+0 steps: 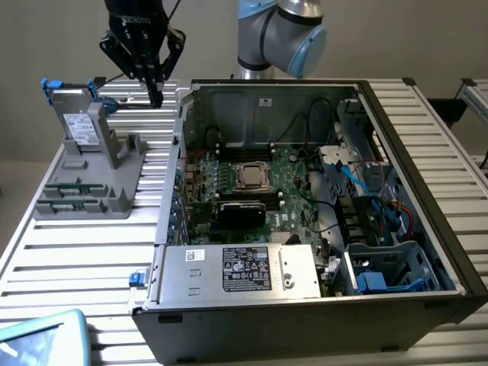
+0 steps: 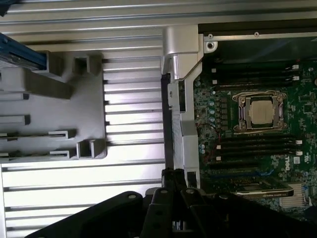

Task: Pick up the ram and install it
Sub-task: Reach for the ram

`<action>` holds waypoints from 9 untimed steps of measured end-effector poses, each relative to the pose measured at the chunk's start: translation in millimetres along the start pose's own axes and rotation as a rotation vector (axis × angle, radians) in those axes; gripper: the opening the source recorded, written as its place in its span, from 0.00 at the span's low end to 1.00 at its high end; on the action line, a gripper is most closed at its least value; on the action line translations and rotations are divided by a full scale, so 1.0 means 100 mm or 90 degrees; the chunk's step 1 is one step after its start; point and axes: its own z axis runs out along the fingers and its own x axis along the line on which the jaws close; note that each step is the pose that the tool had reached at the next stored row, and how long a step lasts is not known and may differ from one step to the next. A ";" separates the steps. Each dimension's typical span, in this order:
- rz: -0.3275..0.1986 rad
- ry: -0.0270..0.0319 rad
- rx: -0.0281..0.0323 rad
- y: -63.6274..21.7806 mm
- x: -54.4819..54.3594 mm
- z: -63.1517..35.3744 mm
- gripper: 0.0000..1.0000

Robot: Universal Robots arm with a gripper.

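Observation:
Green ram sticks (image 1: 70, 187) stand on edge in the front slots of a grey holder (image 1: 114, 191) on the exterior view's left. My gripper (image 1: 156, 95) hangs above the slatted table behind that holder, close to the case's left wall, well away from the ram. Its black fingers (image 2: 173, 186) are pressed together and shut, with nothing seen between them. In the wrist view, the case wall (image 2: 181, 124) runs under the fingertips, with the holder (image 2: 74, 114) on one side and the motherboard on the other. The CPU socket (image 1: 252, 177) (image 2: 260, 111) sits between rows of black memory slots (image 1: 244, 151) (image 2: 257, 146).
A grey drive (image 1: 72, 114) with a white sticker and blue tabs stands upright at the back of the holder. The open computer case (image 1: 427, 229) fills the middle and right, with a power supply (image 1: 236, 271) in front and cables and drive bays (image 1: 381, 267) on its right.

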 end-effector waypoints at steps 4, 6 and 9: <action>0.000 -0.0001 0.0000 -0.001 0.14 -0.003 0.11; 0.000 -0.0001 0.0000 -0.003 0.22 -0.004 0.11; 0.000 -0.0002 0.0000 -0.004 0.33 -0.006 0.11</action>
